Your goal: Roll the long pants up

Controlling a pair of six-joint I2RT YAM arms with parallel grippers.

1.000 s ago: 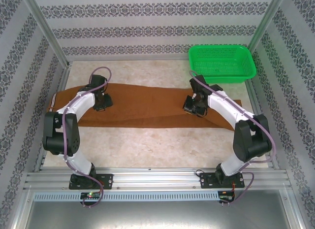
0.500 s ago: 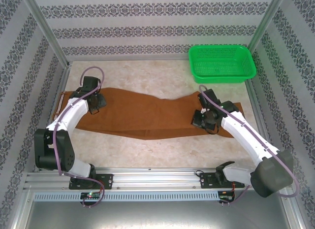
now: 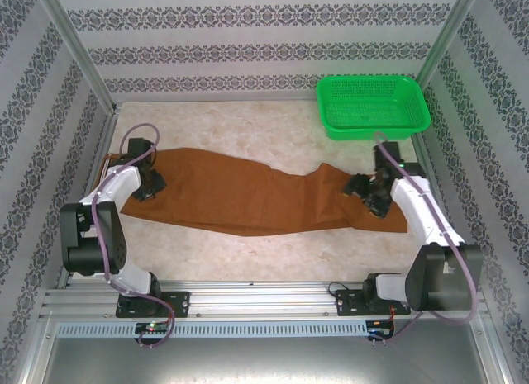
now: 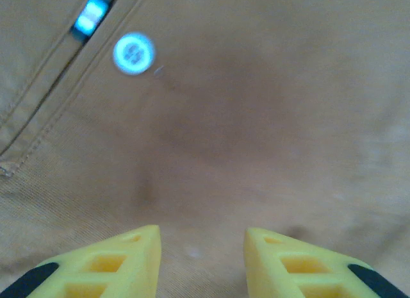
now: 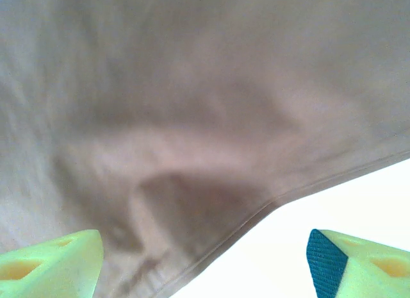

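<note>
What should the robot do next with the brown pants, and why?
Probably lower the right tool and close it on the leg end of the pants. Its jaws stand wide open just over the edge there, holding nothing, and the pants lie spread out, not yet rolled. Rolling likely has to start from that end.

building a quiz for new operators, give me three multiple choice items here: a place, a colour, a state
1. The green plastic mesh basket stands at: A) near left corner B) far right corner of the table C) centre front
2. The long soft fabric pants are: A) blue B) white C) rust-brown
3. The right gripper is: A) open B) shut on cloth C) shut, empty
Key: 1 B, it sits far right in the top view; 2 C, plain from above; 3 A, its jaws stand wide apart.
</note>
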